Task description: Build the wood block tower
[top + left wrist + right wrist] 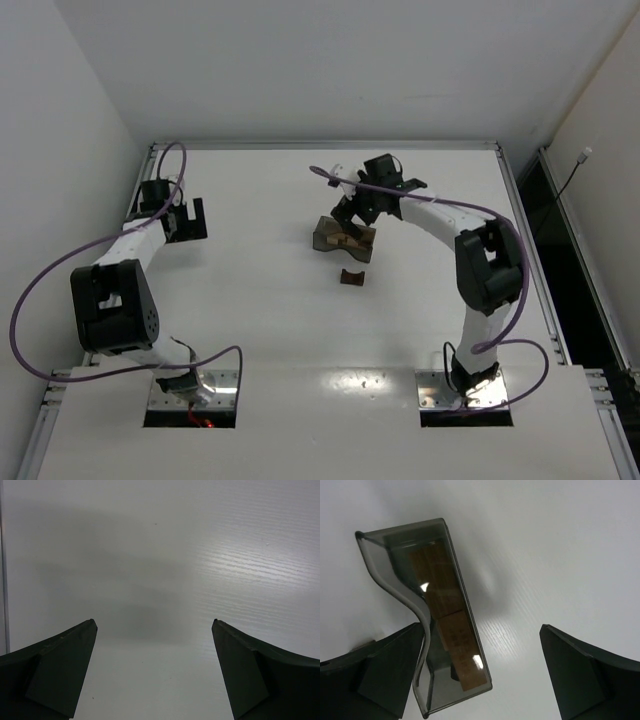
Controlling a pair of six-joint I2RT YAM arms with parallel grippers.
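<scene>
Several light tan wood blocks (451,625) lie in a row inside the smoky translucent bin (395,580); they also show in the top view (347,240). One dark brown block (352,277) lies on the table just in front of the bin (326,238). My right gripper (481,629) is open and empty, low over the bin's near end, its left finger beside the bin's curved rim; in the top view the right gripper (349,216) hangs over the bin. My left gripper (155,625) is open and empty over bare table, far left (190,222). No tower is in view.
The white table (260,330) has raised rails along its back and sides. The right arm's purple cable (330,175) loops above the bin. Both arm bases stand at the near edge.
</scene>
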